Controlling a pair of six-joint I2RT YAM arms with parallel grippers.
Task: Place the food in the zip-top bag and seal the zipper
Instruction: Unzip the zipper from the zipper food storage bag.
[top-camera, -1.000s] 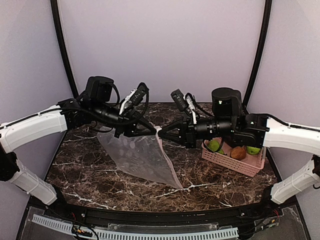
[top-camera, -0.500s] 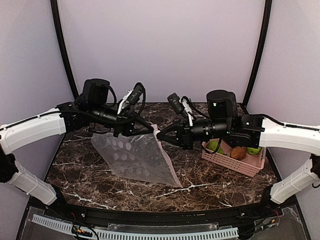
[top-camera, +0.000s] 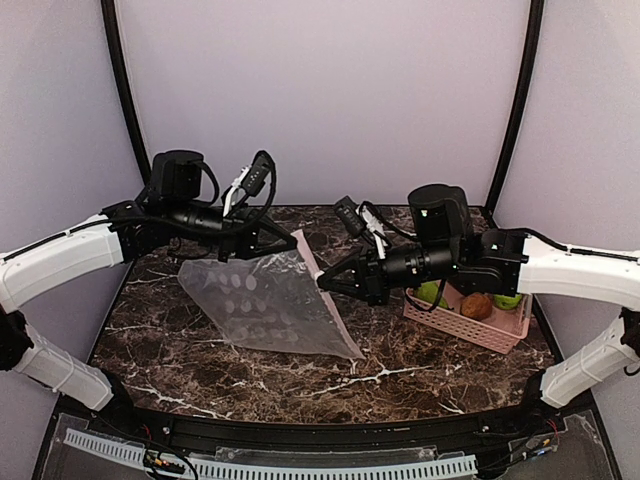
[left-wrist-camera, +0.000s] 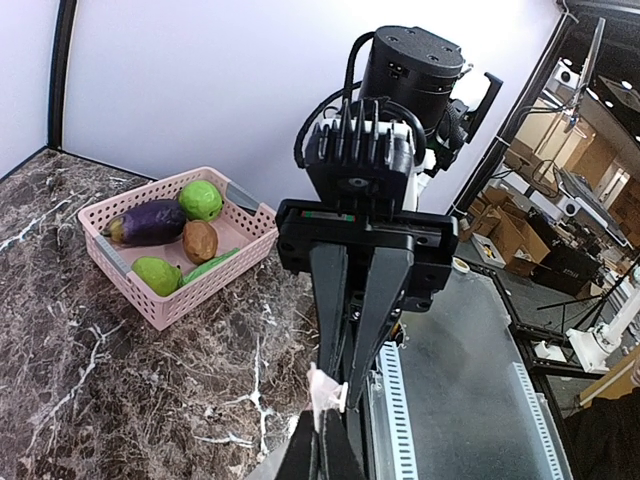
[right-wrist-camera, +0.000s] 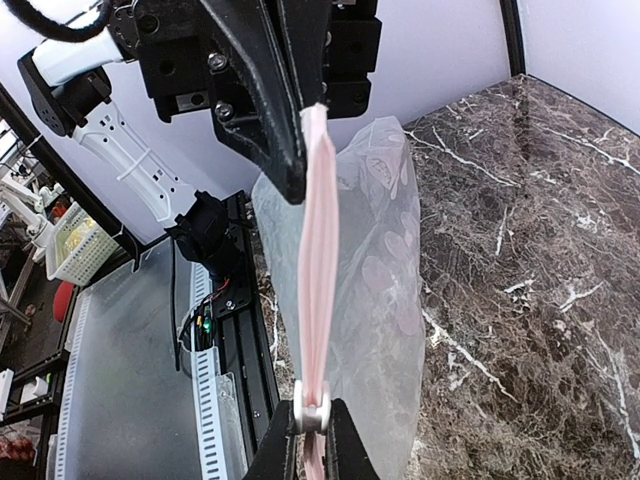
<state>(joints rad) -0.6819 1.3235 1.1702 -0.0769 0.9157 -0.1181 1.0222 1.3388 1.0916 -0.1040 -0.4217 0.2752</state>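
Left end effector (top-camera: 290, 242) clamps thin pink zipper strip (right-wrist-camera: 318, 250), right end effector (right-wrist-camera: 310, 440) pinches its white slider tab (right-wrist-camera: 311, 410); limp, slippery dotted clear plastic bag (top-camera: 270, 305) probably handles best there

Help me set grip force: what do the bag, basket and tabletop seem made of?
Bag: thin clear plastic film, glossy and wrinkled; the tabletop shows through it. Basket: rigid pink plastic, fairly matte, with moulded slots. Tabletop: dark polished stone, likely marble by its white veins, though it could be a printed laminate.
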